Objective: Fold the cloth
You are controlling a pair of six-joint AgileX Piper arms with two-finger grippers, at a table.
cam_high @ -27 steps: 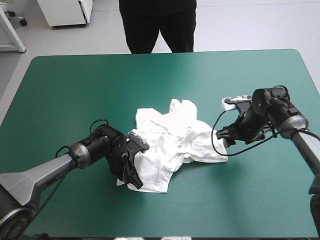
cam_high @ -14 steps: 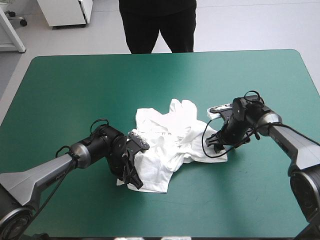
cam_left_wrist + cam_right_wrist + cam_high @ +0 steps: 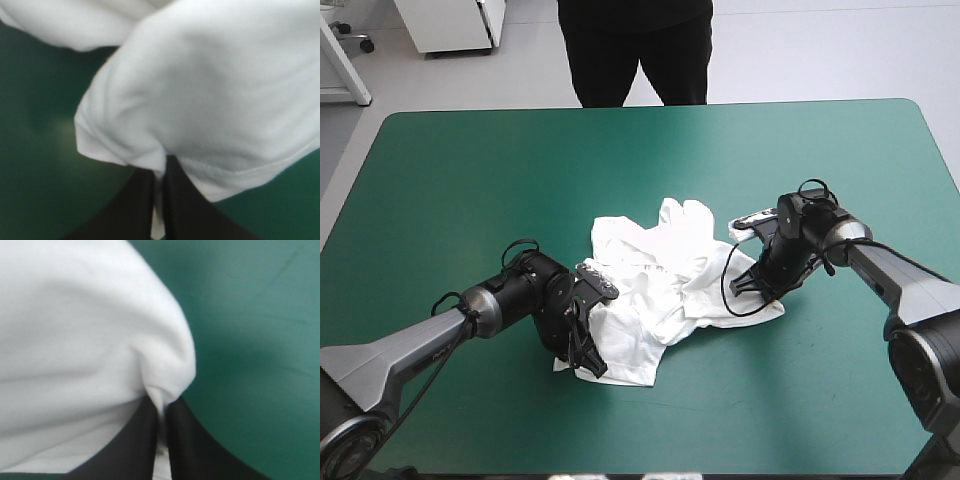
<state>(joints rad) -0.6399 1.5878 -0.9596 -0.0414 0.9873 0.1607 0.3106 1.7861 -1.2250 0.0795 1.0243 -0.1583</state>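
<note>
The white T-shirt point(image 3: 655, 280) lies crumpled mid-bench point(image 3: 470, 170) on the teal-green cover, with its bunched folds heaped between the two arms. The left tool point(image 3: 586, 358) is clenched on the shirt's near-left edge. The right tool point(image 3: 756, 288) pinches its right edge.

A pale floor point(image 3: 820, 50) is seen beyond the teal-green worktop point(image 3: 470, 170); a white cabinet point(image 3: 450, 20) is set there.

Teal-green table point(image 3: 470, 150) w/ crumpled white T-shirt point(image 3: 660, 270) lying near ctr.
</note>
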